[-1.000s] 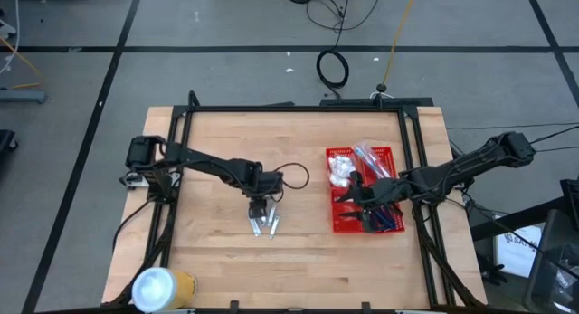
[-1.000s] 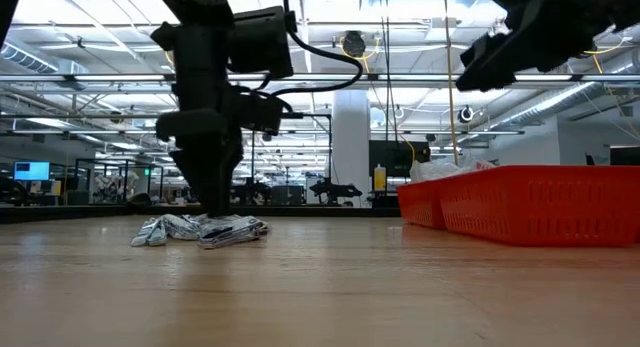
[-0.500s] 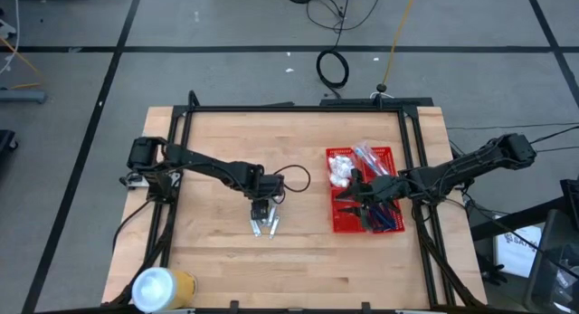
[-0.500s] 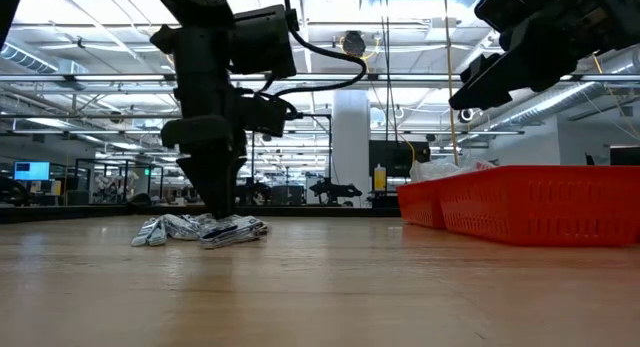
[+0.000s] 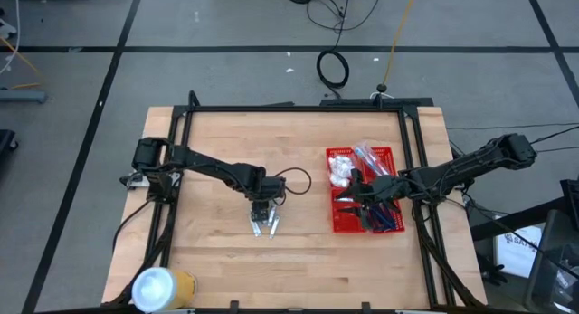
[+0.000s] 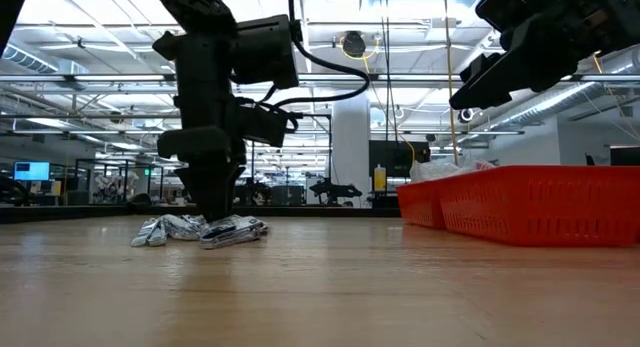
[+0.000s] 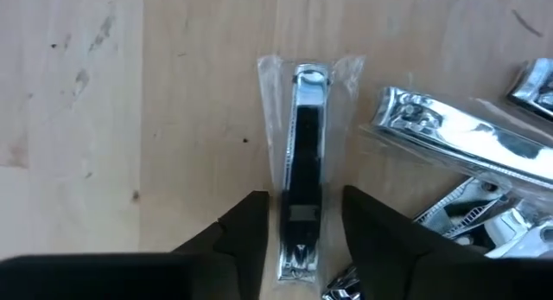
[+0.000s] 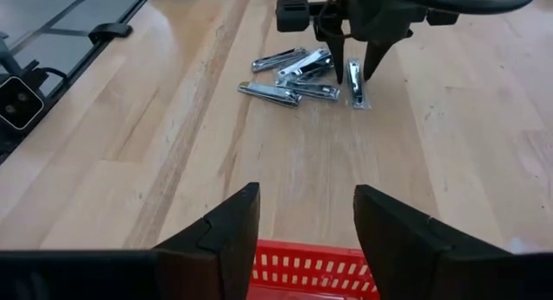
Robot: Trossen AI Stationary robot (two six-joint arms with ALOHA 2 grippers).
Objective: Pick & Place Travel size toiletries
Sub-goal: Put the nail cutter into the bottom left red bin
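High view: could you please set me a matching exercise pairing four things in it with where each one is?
Things:
1. left hand
2. right hand
3. white-and-yellow roll
4. white packets

Places:
A. at a table corner on the left arm's side
B. above the red basket
C. down over the nail clippers
D. inside the red basket

Pairs: 1-C, 2-B, 3-A, 4-D

Polished chrome nail clippers (image 7: 454, 140), one sealed in a clear glossy plastic sleeve (image 7: 298, 162), gleam on the desk (image 5: 217, 251) of pale, matt wood grain. Near the desk's right edge sits a red plastic mesh basket (image 5: 342, 219); the left end effector (image 7: 301, 239) shows matt black fingers.
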